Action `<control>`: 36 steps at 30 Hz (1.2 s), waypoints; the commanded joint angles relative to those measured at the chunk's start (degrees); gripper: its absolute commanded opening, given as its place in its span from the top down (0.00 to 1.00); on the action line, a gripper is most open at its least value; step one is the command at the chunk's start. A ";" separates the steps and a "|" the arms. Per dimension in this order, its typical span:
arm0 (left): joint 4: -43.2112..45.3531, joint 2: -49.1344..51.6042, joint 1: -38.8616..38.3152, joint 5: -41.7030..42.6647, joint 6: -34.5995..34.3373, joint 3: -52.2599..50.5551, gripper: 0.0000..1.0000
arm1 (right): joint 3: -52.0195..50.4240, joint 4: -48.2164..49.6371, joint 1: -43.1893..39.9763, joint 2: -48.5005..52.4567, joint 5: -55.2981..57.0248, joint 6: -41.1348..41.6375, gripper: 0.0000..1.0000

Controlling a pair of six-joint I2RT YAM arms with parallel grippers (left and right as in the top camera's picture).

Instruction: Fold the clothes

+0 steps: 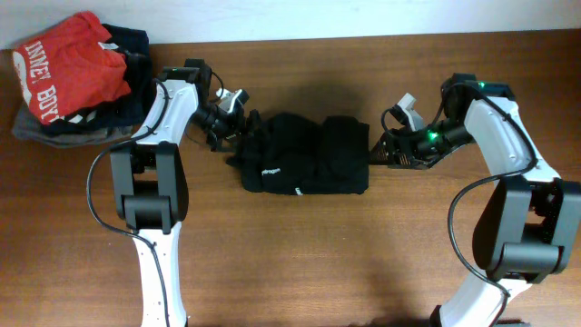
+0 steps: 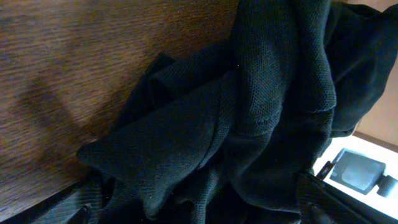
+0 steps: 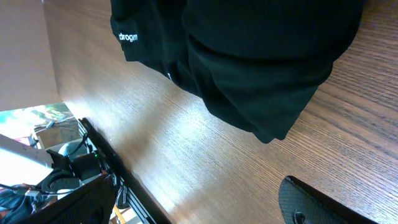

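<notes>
The left claw (image 1: 236, 133) is wide open. In its own camera its two fingers sit far apart at the bottom corners, and rumpled cloth lies in the gap between them, so it is on the cloth but does not pinch it. That cloth is the big soft black long-sleeved top (image 1: 304, 154), and the claw is at its left end, where it is bunched up in lumps. The right claw (image 1: 381, 150) is wide open too. It holds nothing: only bare wood shows between its fingers, and it hovers just beside the right end of the top. The top lies in the middle of the brown wooden table (image 1: 318, 263), between the two arms. It is already folded into a short, thick block, with the tiny white logo (image 3: 127, 37) near its front edge. Far off in the back left corner sits a red shirt with white letters (image 1: 68, 68) on top of a dark navy garment (image 1: 127, 41). I think the folding is nearly done, and this looks like the tidy-up part. The right side looks neat, but the left side is messy. The next move likely calls for the left claw to smooth or tuck in that lumpy end gently, without pulling the folds apart, and then for both claws to lift away.
</notes>
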 commanded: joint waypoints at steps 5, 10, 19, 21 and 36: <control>1.16 2.91 -3.67 -4.92 1.77 -1.25 0.01 | 0.46 0.09 1.38 -0.52 0.46 -0.81 0.12; 1.33 2.91 -3.63 -4.90 1.81 -1.25 0.07 | 0.46 0.20 1.38 -0.52 0.48 -0.83 0.12; 0.63 2.91 -1.22 -1.86 6.19 -1.25 0.08 | 0.46 0.72 1.38 -0.52 0.46 -0.81 0.11; 0.33 2.91 -1.29 -1.57 7.30 -1.25 0.07 | 0.46 0.81 1.38 -0.52 0.46 -0.81 0.11; -1.86 2.91 0.02 6.03 13.60 -1.25 0.07 | 0.46 0.83 1.38 -0.52 0.46 -0.83 0.07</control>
